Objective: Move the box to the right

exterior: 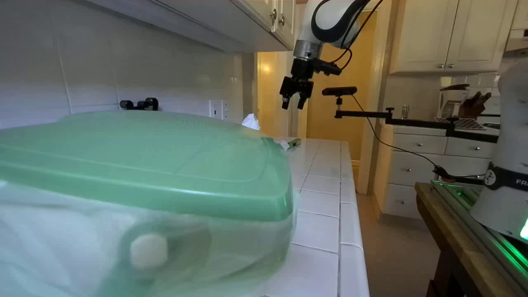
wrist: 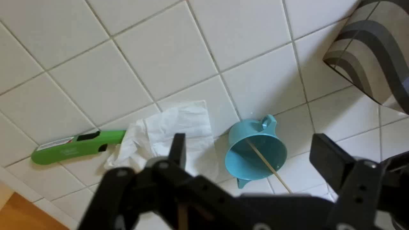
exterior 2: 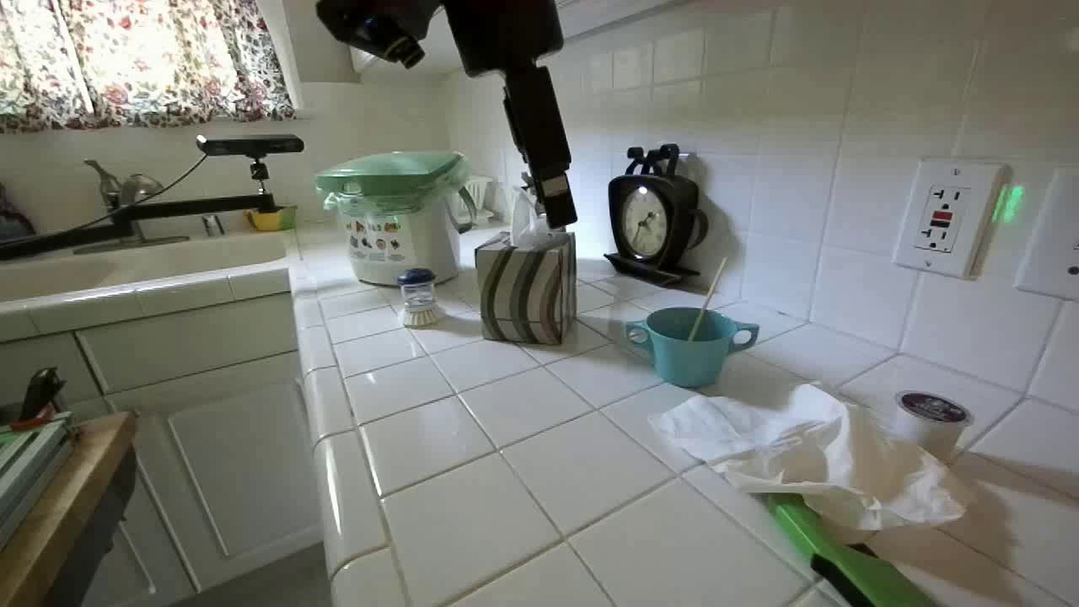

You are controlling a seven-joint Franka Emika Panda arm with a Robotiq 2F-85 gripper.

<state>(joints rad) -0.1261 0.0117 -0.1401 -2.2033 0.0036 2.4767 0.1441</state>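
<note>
striped box [exterior 2: 516, 291] upright on the counter [exterior 2: 497, 472], gripper [exterior: 293, 103] empty above it
the fingers [wrist: 329, 159] are spread wide apart with nothing held, and the box stands near the teal cup [exterior 2: 689, 358], a tissue [exterior 2: 524, 223] poking out of the box's top. the wrist view frames the cup in the gap and catches the box only at a corner, so a straight descent from here would likely strike the cup or its thin stick [wrist: 269, 166] instead. a skewed approach could set a finger on the box's top edge and dent it (the box looks broad for that opening, though i can't be sure). pinching just the tissue would probably pull a sheet loose. and if right means cupward, a low slide could tip the cup over.
</note>
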